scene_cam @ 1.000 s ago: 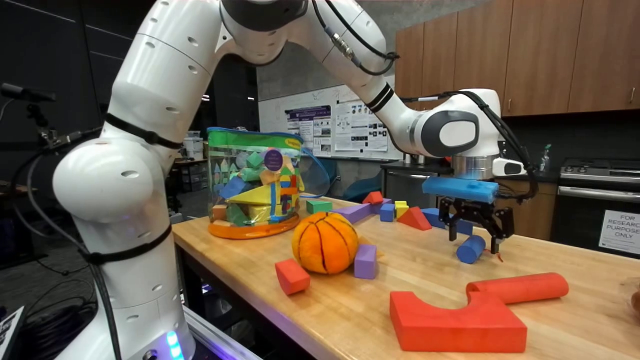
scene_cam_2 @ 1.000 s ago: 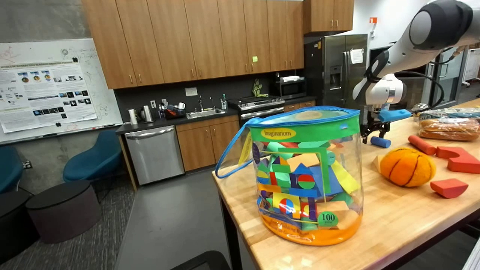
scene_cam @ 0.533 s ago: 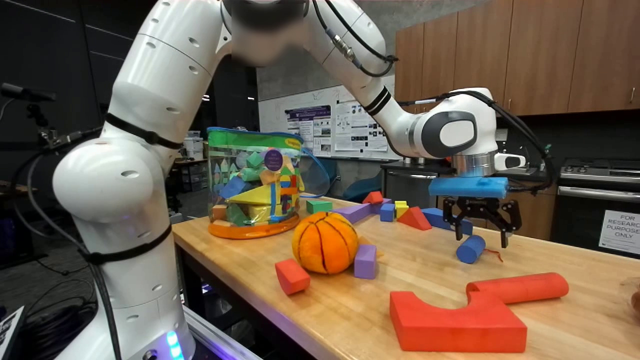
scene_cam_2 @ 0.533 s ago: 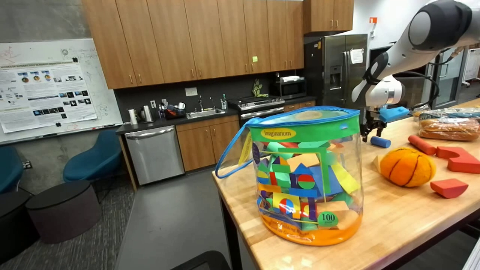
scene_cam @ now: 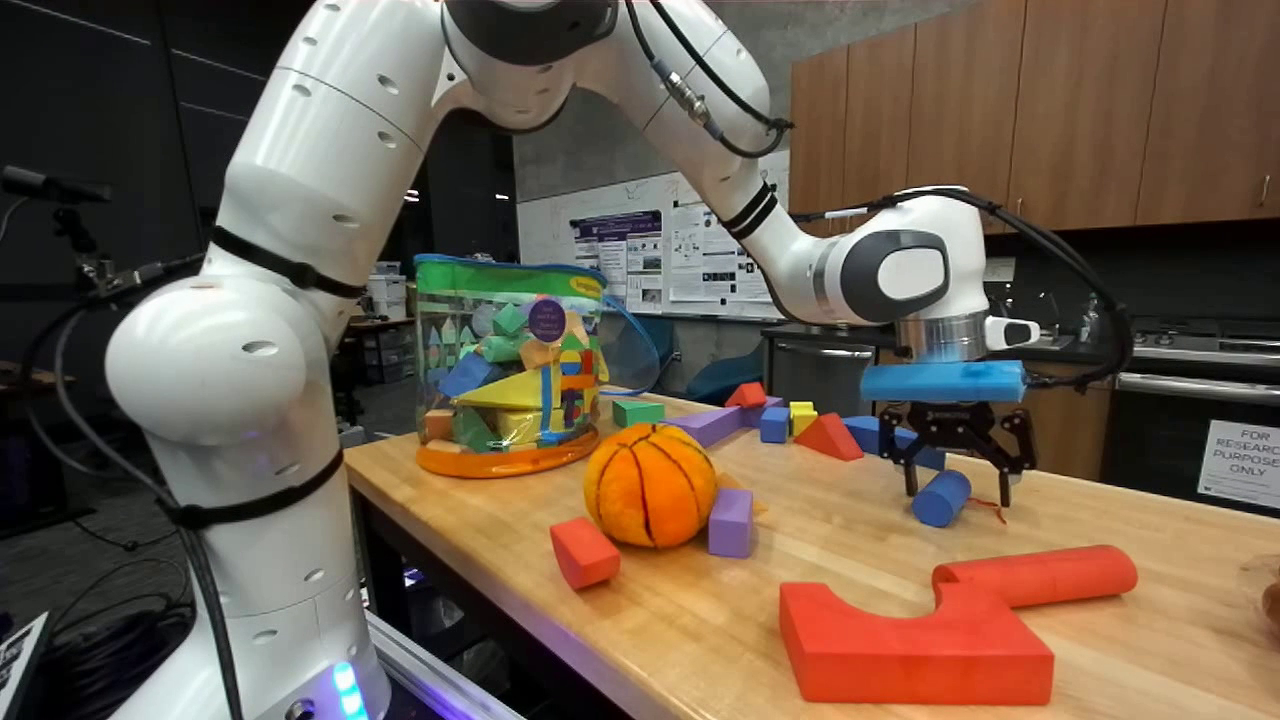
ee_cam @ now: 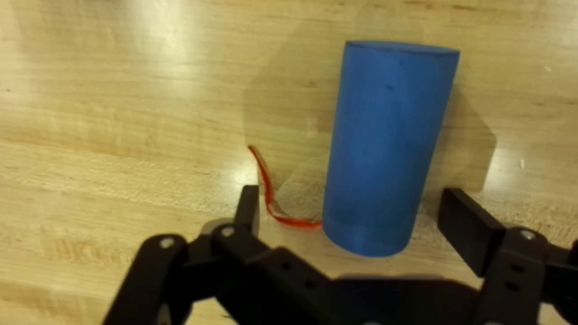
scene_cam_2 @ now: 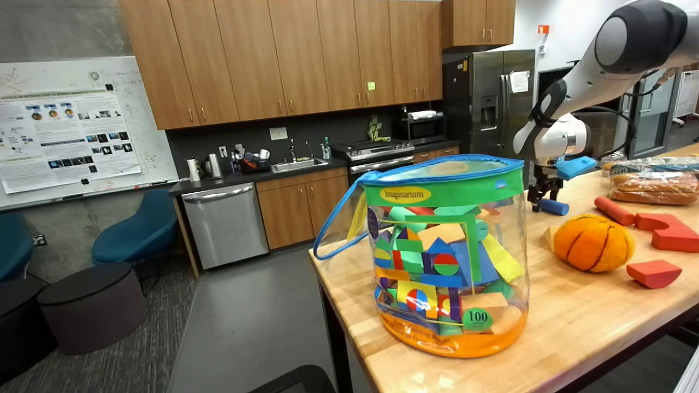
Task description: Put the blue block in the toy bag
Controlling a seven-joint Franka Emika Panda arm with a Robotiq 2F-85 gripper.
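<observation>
The blue block [scene_cam: 941, 498] is a solid blue cylinder lying on its side on the wooden table. It also shows in an exterior view [scene_cam_2: 554, 207] and in the wrist view [ee_cam: 388, 149]. My gripper [scene_cam: 958, 493] is open and low over the table, with one finger on each side of the block's near end in the wrist view [ee_cam: 350, 201]. Gaps show between the block and both fingers. The toy bag [scene_cam_2: 445, 262] is see-through with a green band, blue zip edge and orange base, full of coloured blocks. It stands at the table's end, also in an exterior view [scene_cam: 505, 460].
An orange ball [scene_cam: 650, 487] and a purple block [scene_cam: 731, 523] lie between bag and gripper. A red arch [scene_cam: 915, 645] and red cylinder [scene_cam: 1040, 576] lie in front. A blue bar [scene_cam: 870, 434] and small blue cube [scene_cam: 774, 425] are behind. A red ribbon [ee_cam: 271, 198] touches the block.
My gripper rose slightly and turned, then came down again around the blue block. Its fingers stayed open. The block and bag have not moved.
</observation>
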